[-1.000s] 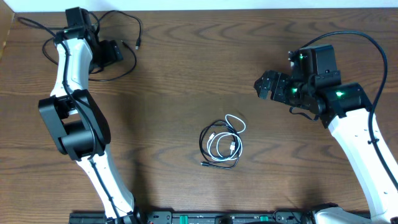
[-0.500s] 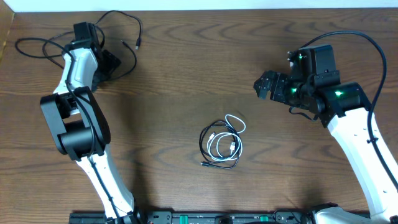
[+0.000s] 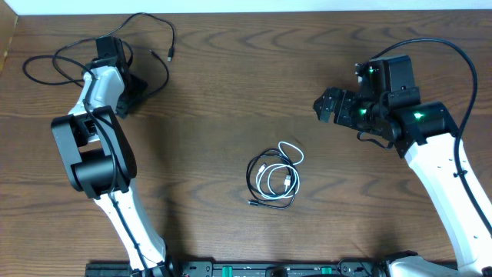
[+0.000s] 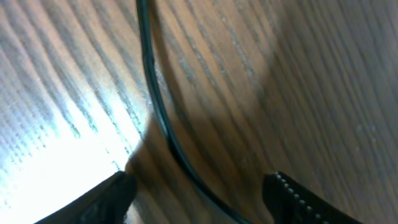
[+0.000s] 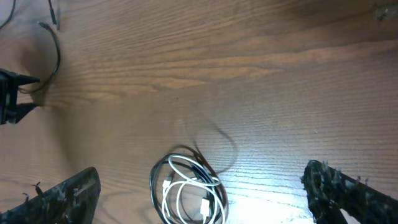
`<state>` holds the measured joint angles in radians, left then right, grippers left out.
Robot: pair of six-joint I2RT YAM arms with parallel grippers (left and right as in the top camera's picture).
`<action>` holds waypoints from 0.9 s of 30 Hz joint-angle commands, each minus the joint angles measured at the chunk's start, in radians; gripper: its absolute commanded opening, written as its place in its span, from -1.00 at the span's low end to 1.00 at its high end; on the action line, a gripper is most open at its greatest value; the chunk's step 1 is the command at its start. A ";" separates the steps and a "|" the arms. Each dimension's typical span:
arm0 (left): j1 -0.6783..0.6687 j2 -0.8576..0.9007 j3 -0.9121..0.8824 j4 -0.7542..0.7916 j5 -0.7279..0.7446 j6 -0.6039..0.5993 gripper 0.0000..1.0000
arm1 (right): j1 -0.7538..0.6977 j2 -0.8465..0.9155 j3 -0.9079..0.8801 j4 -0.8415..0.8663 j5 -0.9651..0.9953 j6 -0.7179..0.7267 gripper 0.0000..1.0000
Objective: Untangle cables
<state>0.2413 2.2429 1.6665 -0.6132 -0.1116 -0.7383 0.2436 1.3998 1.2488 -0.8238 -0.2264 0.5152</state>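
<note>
Even light from above casts soft shadows on the table (image 3: 215, 92), while both wrist views show white glare — the left one blurred and dimmer toward its right.

Both arms rise from a black base rail (image 3: 246, 270) as slim, glossy white plastic links. The left arm (image 3: 127, 219) carries a bulky black elbow housing (image 3: 91, 154) partway up from the rail and a boxy black camera block (image 3: 108, 48) at the end farthest from it. The right arm (image 3: 442, 181) ends in a rounded black wrist housing (image 3: 432, 125) dotted with small green lights (image 3: 419, 117), and a thick black wire (image 3: 438, 41) loops over it. The left jaws are dark with a finely toothed edge. The right jaws are black and rough-grained.
</note>
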 commanded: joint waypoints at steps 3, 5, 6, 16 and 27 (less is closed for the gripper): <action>0.003 0.078 -0.013 0.061 0.049 -0.019 -0.04 | 0.007 0.008 -0.002 0.000 0.011 0.003 0.98; 0.003 0.094 -0.013 0.100 0.097 -0.019 -0.35 | 0.007 0.008 -0.002 0.000 0.011 0.003 0.99; 0.003 0.101 -0.013 0.120 0.118 -0.019 -0.46 | 0.007 0.008 -0.002 0.000 0.011 0.003 0.99; 0.008 0.104 0.009 0.303 0.255 -0.018 -0.85 | 0.007 0.008 -0.002 -0.003 0.011 0.003 0.98; 0.023 -0.032 0.041 0.321 0.224 0.031 0.53 | 0.007 0.008 -0.002 -0.007 0.011 0.003 0.99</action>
<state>0.2531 2.2799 1.6859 -0.2935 0.1265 -0.7464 0.2436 1.3998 1.2488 -0.8291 -0.2264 0.5152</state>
